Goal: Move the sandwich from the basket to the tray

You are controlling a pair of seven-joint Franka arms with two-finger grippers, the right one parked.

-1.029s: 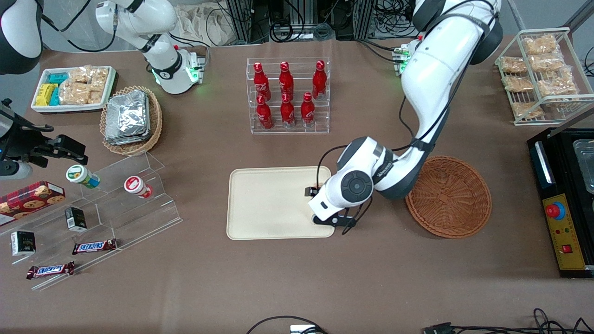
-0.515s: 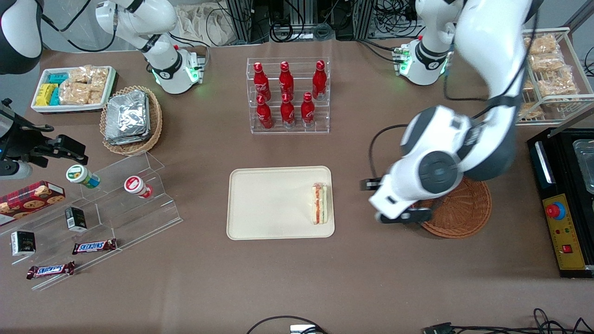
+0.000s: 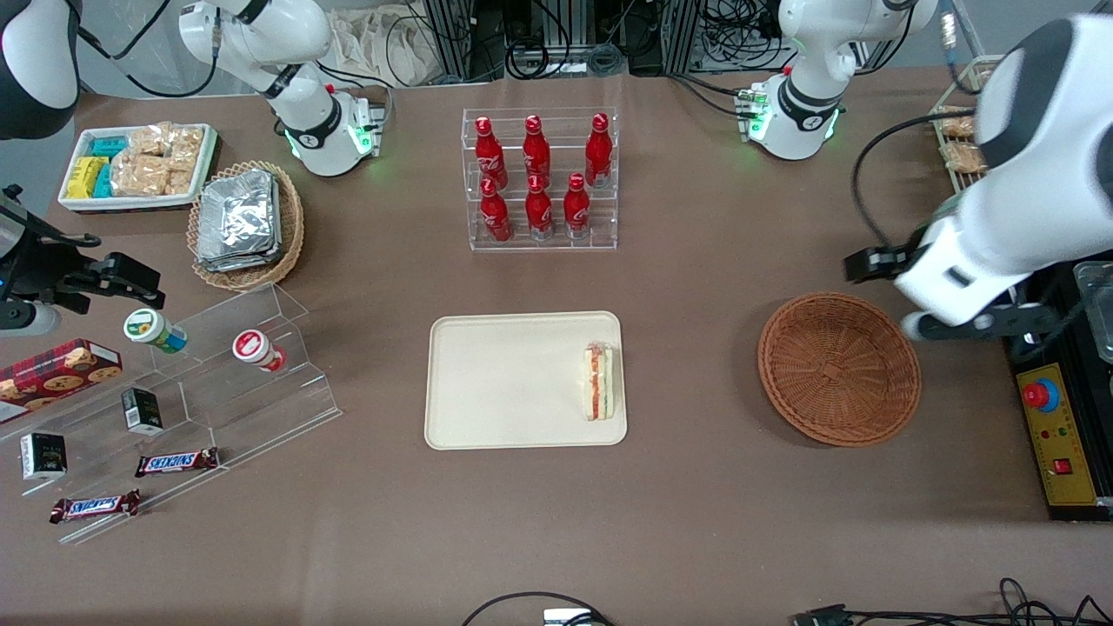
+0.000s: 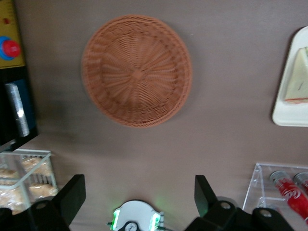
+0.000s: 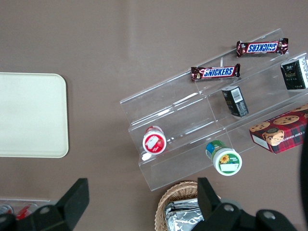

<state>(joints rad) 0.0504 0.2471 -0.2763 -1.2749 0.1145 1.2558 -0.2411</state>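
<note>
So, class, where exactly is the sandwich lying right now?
The sandwich lies on the tray, against its rim nearest the basket; the open pincer hangs high above the table.

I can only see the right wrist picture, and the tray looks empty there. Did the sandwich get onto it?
Observer: Yes, the sandwich lies on the tray, at the edge nearest the wicker basket.
Operator: Is anything left in the basket?
Observer: No, the front view shows it empty.
Operator: Where's the gripper?
Observer: The gripper hangs open above the table near the basket, holding nothing.
</note>
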